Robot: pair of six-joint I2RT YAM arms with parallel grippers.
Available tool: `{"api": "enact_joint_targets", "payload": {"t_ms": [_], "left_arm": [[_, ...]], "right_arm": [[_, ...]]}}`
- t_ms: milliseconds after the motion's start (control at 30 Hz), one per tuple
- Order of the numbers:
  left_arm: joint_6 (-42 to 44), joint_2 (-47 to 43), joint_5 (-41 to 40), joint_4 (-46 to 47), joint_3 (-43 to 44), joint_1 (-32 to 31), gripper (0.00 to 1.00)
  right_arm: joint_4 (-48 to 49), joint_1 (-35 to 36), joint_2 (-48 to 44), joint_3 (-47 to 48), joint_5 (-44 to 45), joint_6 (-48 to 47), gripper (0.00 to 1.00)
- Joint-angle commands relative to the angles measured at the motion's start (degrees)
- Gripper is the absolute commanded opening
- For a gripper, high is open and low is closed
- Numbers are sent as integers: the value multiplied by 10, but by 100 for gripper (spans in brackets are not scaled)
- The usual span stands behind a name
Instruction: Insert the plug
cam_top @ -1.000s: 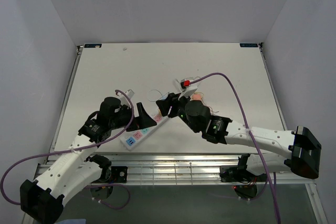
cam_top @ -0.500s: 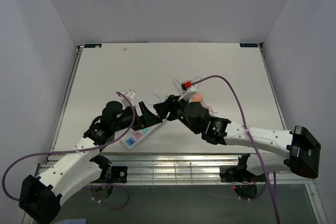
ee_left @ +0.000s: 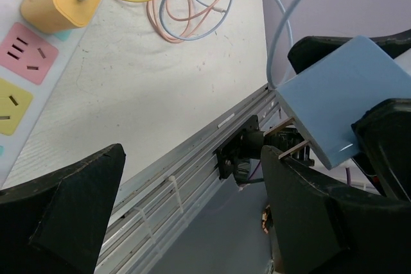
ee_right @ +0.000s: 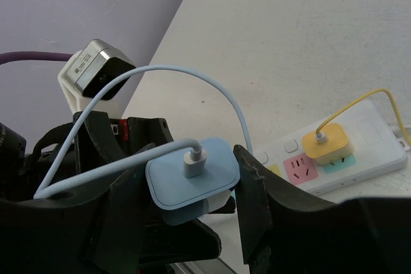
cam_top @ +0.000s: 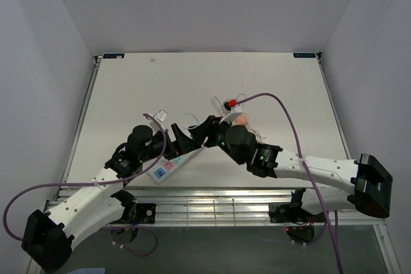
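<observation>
- Two grippers meet over the strip (cam_top: 164, 167).
- Right gripper (ee_right: 189, 187) clamps the blue plug (ee_right: 192, 170) by its sides, raised above the strip, prongs clear for lining up (no socket entered yet).
- Left gripper (ee_left: 192, 206) gapes wide and empty just beside the strip, probably ready to steady it.
- Pink socket (ee_right: 300, 170) on the strip sits free.

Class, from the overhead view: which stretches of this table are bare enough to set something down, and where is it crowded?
Bare: the table's whole far strip, its far-left side, and the right side past the purple cable. Crowded: the near centre, with left gripper, right gripper holding the blue plug, power strip and loose cables.
</observation>
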Motion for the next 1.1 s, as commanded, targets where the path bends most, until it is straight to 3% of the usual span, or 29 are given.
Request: {"api": "enact_joint_targets", "payload": {"t_ms": [0,267,433,567,600,700,800,1067], "left_arm": [[-13,-1,-53,-4,22,-2,98],[-7,-12,-45,-15,29,-2,98],[2,-19,-36,-58,30,-2,98],[-14,-28,-132,-236,65,-2,98],[-30,-27,-162,-334,89,-2,98],[-98,-22,-264,-491,122,-2,98],[-163,-27,-312,-562,144,-2,98],[-291,-55,-385,-583,81,-2,96]], "right_arm": [[28,10,-28,-3,-9,17,8],[25,11,-36,-15,-24,3,8],[80,15,-17,-27,22,-97,8],[175,16,13,-65,73,-248,8],[215,16,29,-73,72,-271,8],[269,16,58,-96,31,-331,8],[309,16,81,-102,17,-342,8],[342,16,123,-99,-65,-355,8]]}}
